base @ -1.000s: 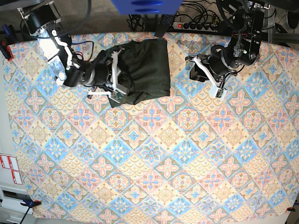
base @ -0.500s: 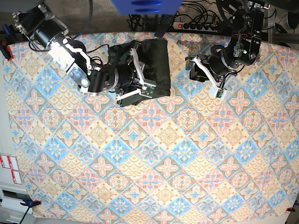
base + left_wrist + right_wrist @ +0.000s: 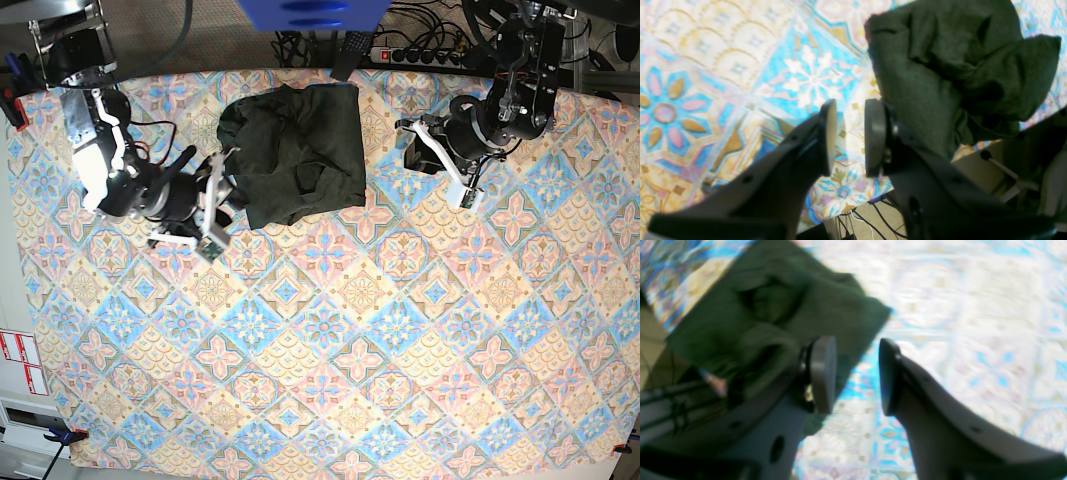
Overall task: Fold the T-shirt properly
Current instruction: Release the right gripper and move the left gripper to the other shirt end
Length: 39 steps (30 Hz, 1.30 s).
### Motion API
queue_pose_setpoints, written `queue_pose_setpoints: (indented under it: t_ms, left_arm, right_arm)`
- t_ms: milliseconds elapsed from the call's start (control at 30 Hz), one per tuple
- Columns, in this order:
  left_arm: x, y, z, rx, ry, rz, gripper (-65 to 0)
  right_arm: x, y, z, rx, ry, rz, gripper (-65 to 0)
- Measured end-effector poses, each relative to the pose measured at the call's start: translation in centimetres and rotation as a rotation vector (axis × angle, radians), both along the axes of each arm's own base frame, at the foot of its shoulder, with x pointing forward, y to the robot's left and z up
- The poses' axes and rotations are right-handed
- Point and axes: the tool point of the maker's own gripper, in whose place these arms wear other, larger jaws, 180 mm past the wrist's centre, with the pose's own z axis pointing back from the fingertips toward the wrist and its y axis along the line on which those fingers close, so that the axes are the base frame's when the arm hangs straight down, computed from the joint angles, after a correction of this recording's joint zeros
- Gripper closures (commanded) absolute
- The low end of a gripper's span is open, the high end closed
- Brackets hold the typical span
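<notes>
The T-shirt (image 3: 300, 150) lies as a rumpled dark olive bundle at the back of the patterned tablecloth (image 3: 330, 340), its left side bunched and uneven. My right gripper (image 3: 220, 205) hovers just off the bundle's left front corner, open and empty. In the right wrist view its pads (image 3: 823, 373) stand apart over the cloth, with the T-shirt (image 3: 773, 316) beyond them to the left. My left gripper (image 3: 432, 162) sits to the right of the shirt, apart from it. Its jaws (image 3: 848, 136) show a narrow gap with nothing between them, the T-shirt (image 3: 950, 73) just behind.
A power strip (image 3: 420, 55) and cables run along the table's back edge, with a blue object (image 3: 310, 12) above the shirt. A red clamp (image 3: 10, 100) grips the far left edge. Patterned cloth stretches bare across the front half.
My right gripper opened, let go of the shirt and drew back to the left, off the bundle. The bundle's left side has settled more bunched. The left arm stayed put.
</notes>
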Motion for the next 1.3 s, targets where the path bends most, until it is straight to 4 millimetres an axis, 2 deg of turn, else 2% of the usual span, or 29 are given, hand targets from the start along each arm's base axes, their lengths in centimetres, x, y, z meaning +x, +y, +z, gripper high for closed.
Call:
queue_pose_setpoints:
  t_ms: [167,267,433,767,933,1033,1067,1133,1200,1233,1300]
  left_arm:
    - [0.1,0.1,0.1,0.002,-0.004,0.001,-13.4]
    - [0.1,0.1,0.0,0.002,-0.003,0.0,-13.4]
    - [0.3,0.1,0.1,0.002,-0.008,0.001,-13.4]
    - [0.2,0.1,0.1,0.002,-0.007,0.001,-13.4]
    - [0.3,0.0,0.2,0.0,-0.009,0.001,-13.4]
    - [0.3,0.2,0.2,0.002,-0.01,0.005,-13.4]
    - [0.4,0.3,0.2,0.004,-0.01,0.008,-13.4]
    - [0.5,0.6,0.3,0.007,-0.015,0.016,-13.3]
    - [1.0,1.6,0.5,0.016,-0.025,0.05,-13.2]
    - [1.3,2.4,0.6,0.025,-0.032,0.072,-13.2]
    - [1.9,3.9,1.1,0.037,-0.05,0.114,-13.2]
  right_arm:
    - [-1.2,-1.9,-3.6,-0.089,0.083,-0.037,-15.3]
    - [-2.5,-1.8,-5.3,-0.134,0.126,-0.002,-15.3]
    - [-5.7,1.9,-6.7,-0.117,0.184,0.134,-15.3]
    - [-10.1,8.4,-5.9,-0.1,0.172,0.448,-15.5]
    - [-9.8,10.0,-5.4,-0.139,0.122,0.569,-16.6]
    - [-9.1,10.1,-5.0,-0.132,0.107,0.568,-16.5]
    - [-8.0,9.7,-4.6,-0.127,0.093,0.533,-16.5]
    - [-4.6,8.0,-3.5,-0.131,0.043,0.425,-16.6]
    - [-1.5,6.4,-2.2,-0.141,-0.011,0.332,-16.7]
    - [-1.0,6.2,-2.0,-0.138,-0.019,0.317,-16.7]
    - [-1.0,5.7,-2.8,-0.142,0.008,0.305,-16.7]
